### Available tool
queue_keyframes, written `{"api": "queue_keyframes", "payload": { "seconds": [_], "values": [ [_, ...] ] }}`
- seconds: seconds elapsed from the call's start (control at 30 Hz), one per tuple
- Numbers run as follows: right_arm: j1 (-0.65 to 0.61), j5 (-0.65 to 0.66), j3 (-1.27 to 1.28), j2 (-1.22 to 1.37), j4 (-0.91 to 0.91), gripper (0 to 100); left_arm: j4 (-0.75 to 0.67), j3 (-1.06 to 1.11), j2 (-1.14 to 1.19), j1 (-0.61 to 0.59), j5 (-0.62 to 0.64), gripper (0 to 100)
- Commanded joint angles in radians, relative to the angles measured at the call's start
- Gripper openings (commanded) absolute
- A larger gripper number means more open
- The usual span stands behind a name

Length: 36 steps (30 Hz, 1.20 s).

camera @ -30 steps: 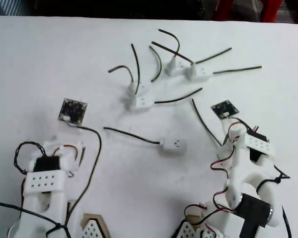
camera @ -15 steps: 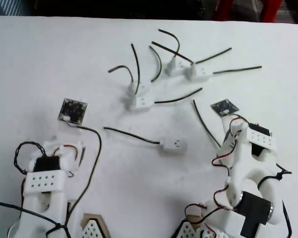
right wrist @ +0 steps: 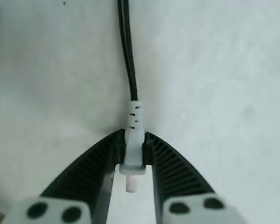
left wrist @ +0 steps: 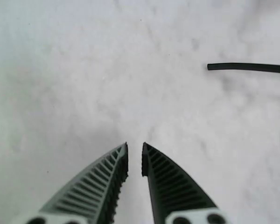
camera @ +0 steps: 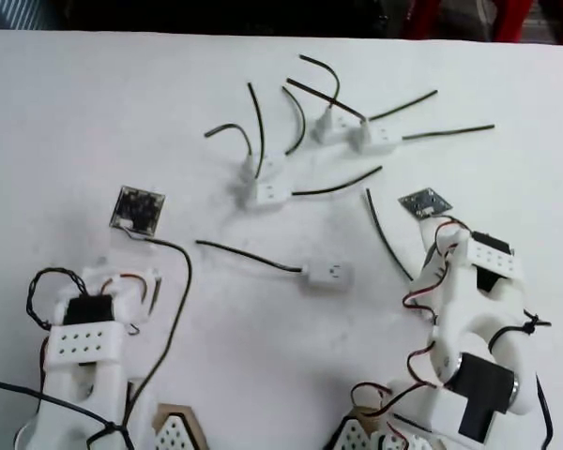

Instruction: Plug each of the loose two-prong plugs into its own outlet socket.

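White tabletop [camera: 75,112], and the right arm [camera: 469,309] has its jaws clamped tight on a white plug [right wrist: 133,149], black cord [right wrist: 127,46] trailing away, well apart from the nearest outlet socket [camera: 327,274]. Left arm [camera: 89,342]: jaws a sliver apart, holding nothing.
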Motion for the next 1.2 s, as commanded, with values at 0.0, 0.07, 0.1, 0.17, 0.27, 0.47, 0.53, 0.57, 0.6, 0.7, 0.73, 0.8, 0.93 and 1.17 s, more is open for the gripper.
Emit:
{"api": "queue_keyframes", "payload": {
  "seconds": [0.0,0.07,0.1,0.17,0.27,0.47,0.53,0.57,0.6,0.7,0.73,0.8,0.93,1.17],
  "values": [
    [0.013,0.009,-0.028,0.008,0.021,1.7,-0.015,-0.005,-0.024,-0.010,-0.009,8],
    [0.028,0.009,-0.052,-0.030,0.065,1.7,-0.015,-0.005,-0.024,-0.010,-0.009,8],
    [0.031,0.008,-0.068,-0.058,0.104,1.7,-0.015,-0.005,-0.024,-0.010,-0.009,8],
    [0.033,0.002,-0.100,-0.131,0.189,1.7,-0.015,-0.005,-0.024,-0.010,-0.009,8],
    [0.016,-0.002,-0.121,-0.268,0.286,1.7,-0.015,-0.005,-0.024,-0.008,-0.009,8],
    [-0.130,-0.230,-0.104,-0.539,0.305,1.7,-0.015,-0.029,-0.025,-0.007,-0.008,7],
    [-0.217,-0.311,-0.084,-0.616,0.302,1.7,-0.011,-0.061,-0.025,-0.007,-0.008,7],
    [-0.268,-0.351,-0.071,-0.651,0.300,1.7,-0.008,-0.084,-0.025,-0.007,-0.006,7],
    [-0.323,-0.390,-0.057,-0.684,0.300,1.7,-0.008,-0.107,-0.025,-0.007,-0.006,7],
    [-0.493,-0.525,-0.029,-0.756,0.277,1.7,-0.008,-0.180,-0.025,-0.004,0.000,7],
    [-0.544,-0.580,-0.018,-0.774,0.252,1.7,-0.008,-0.203,-0.025,-0.002,0.000,7],
    [-0.642,-0.683,0.005,-0.796,0.189,1.7,-0.008,-0.241,-0.025,0.024,0.000,7],
    [-0.812,-0.845,0.044,-0.799,0.061,1.7,-0.017,-0.276,-0.025,0.101,0.002,7],
    [-1.007,-1.060,0.123,-0.808,-0.180,1.7,-0.112,-0.276,-0.024,0.153,0.104,8]
  ]
}}
